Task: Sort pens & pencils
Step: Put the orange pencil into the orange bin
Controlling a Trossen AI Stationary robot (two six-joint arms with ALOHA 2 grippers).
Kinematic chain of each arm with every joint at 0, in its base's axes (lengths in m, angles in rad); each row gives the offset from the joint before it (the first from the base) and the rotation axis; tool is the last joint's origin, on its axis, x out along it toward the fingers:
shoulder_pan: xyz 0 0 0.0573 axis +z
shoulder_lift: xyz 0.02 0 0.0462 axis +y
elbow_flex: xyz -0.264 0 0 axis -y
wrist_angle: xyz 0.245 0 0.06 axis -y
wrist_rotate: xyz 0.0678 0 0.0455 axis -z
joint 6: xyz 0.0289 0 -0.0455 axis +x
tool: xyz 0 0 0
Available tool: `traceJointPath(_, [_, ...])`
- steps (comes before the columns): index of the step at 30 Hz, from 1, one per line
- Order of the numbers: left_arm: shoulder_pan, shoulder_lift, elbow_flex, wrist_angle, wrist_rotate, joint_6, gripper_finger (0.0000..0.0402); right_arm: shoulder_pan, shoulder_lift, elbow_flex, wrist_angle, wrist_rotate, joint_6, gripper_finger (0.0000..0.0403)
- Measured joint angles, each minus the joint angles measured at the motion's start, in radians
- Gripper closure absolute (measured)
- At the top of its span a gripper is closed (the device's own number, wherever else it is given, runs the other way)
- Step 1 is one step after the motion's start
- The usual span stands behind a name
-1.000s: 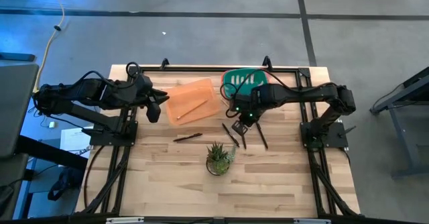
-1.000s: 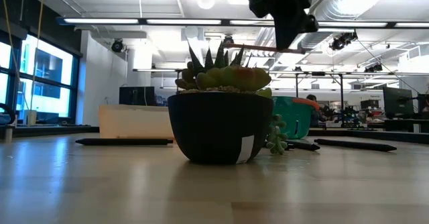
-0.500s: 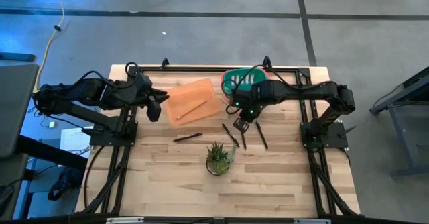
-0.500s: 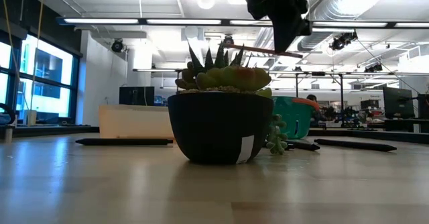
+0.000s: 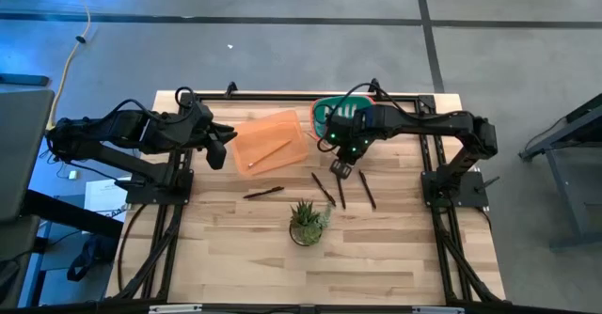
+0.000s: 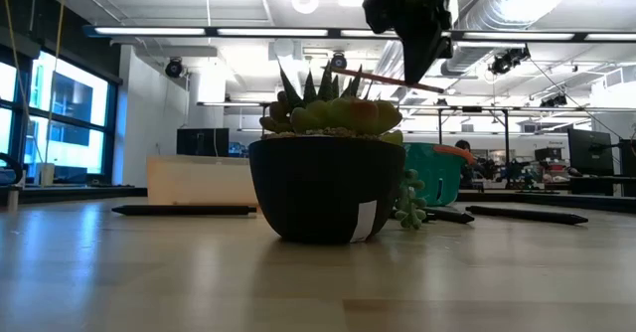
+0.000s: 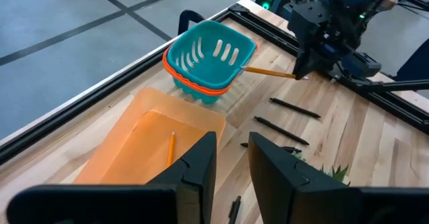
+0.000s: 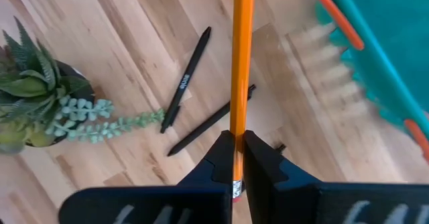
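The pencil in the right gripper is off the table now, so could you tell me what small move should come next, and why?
Probably carry it across to the orange tray and hold off opening until it is above it. The right gripper is shut on the pencil beside the teal basket, well above the pens on the table, and the tray already holds another pencil.

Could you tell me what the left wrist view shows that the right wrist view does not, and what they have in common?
Only the left wrist view shows the orange tray with a pencil in it, the whole teal basket, and the left gripper with its jaws apart. Only the right wrist view shows most of the potted plant with its trailing stems. Both show the right gripper shut on an orange pencil above the table, dark pens on the wood, and at least part of the basket.
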Motion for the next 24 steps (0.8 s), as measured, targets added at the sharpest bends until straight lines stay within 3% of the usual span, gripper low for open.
traceJointPath(24, [0.000, 0.003, 0.000, -0.001, 0.000, -0.068, 0.0325, -0.071, 0.000, 0.000, 0.058, 0.008, -0.175, 0.0403])
